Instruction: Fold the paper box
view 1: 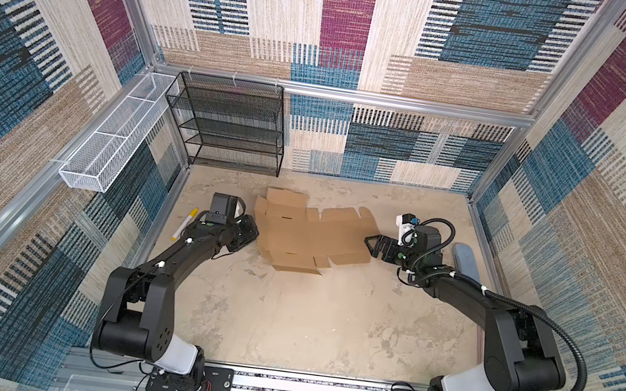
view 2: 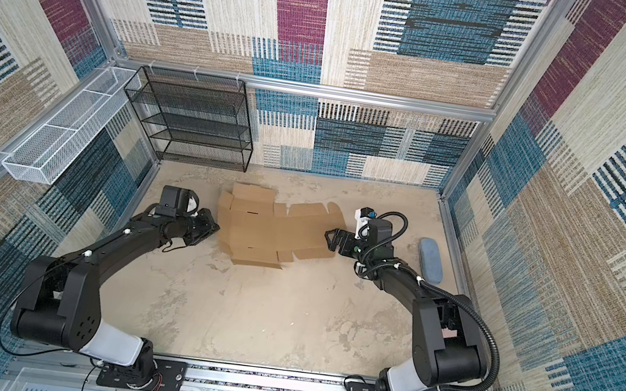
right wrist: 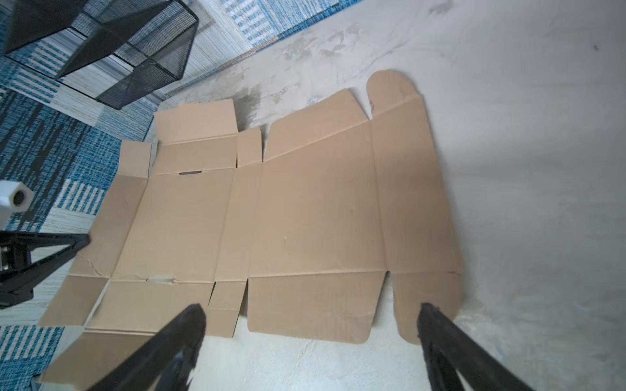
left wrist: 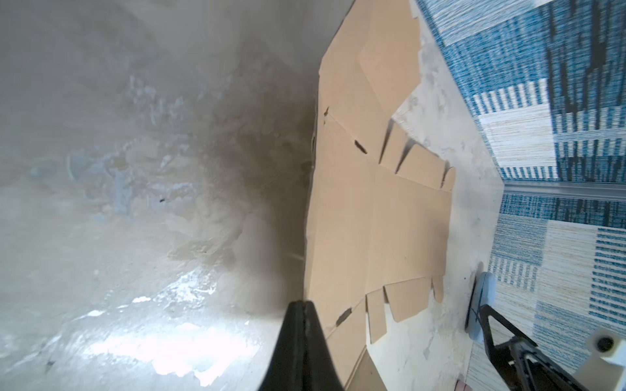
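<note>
Paper box, an unfolded flat sheet on the desk, lying between the two arms. Left gripper: jaws closed together at the sheet's left edge; whether they pinch that edge cannot be told. Right gripper: jaws spread wide just above the right-end flaps, holding nothing.

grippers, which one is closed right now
The left gripper: its jaws are pressed together beside the paper box, while the right gripper stands wide open.
</note>
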`<state>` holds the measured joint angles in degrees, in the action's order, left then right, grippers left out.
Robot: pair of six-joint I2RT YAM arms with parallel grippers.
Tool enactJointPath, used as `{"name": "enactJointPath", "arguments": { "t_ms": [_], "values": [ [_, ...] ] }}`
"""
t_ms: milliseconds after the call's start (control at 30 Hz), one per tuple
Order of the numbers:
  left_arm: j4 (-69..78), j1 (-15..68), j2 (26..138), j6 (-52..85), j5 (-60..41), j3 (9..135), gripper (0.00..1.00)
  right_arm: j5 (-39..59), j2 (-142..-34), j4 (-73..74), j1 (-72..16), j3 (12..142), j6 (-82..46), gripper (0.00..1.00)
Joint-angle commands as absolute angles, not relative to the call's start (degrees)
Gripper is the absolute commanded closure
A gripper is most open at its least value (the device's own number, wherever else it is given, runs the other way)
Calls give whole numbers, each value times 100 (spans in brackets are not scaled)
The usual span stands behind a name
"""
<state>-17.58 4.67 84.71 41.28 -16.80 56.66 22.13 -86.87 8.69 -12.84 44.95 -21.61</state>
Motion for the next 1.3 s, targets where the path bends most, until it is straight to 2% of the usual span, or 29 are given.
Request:
{"name": "enactJointPath", "arguments": {
  "t_ms": [0, 233, 367, 500, 767, 933, 1133, 1267],
  "values": [
    [-3558, 466, 8415, 3177, -1451, 6299, 100, 2403, -8451, 771, -1308, 4574, -2171, 0],
    [-4313, 490, 8291, 1826, -1293, 6998, 100, 2731, -8102, 465, -1560, 4805, -2109, 0],
    [-3963, 840, 8090, 1299, -1466, 6963, 100, 2775, -7830, 196, -1743, 4899, -1950, 0],
    [-3623, 1440, 7790, 375, -1029, 7018, 100, 2750, -7545, -98, -1884, 4974, -1790, 0],
    [-2823, 1715, 7605, -948, -1201, 7211, 100, 2502, -7102, -668, -2235, 5214, -1696, 0],
    [-2838, 2347, 7992, -2168, -361, 7646, 100, 2230, -6631, -531, -2486, 5180, -2914, 5],
    [-2292, 2975, 8375, -3088, 38, 7638, 100, 1695, -6269, 49, -2872, 4635, -5233, 12],
    [-1995, 3278, 8604, -3446, 263, 7594, 100, 987, -6196, 149, -3202, 4448, -6371, 17]
  ]
}}
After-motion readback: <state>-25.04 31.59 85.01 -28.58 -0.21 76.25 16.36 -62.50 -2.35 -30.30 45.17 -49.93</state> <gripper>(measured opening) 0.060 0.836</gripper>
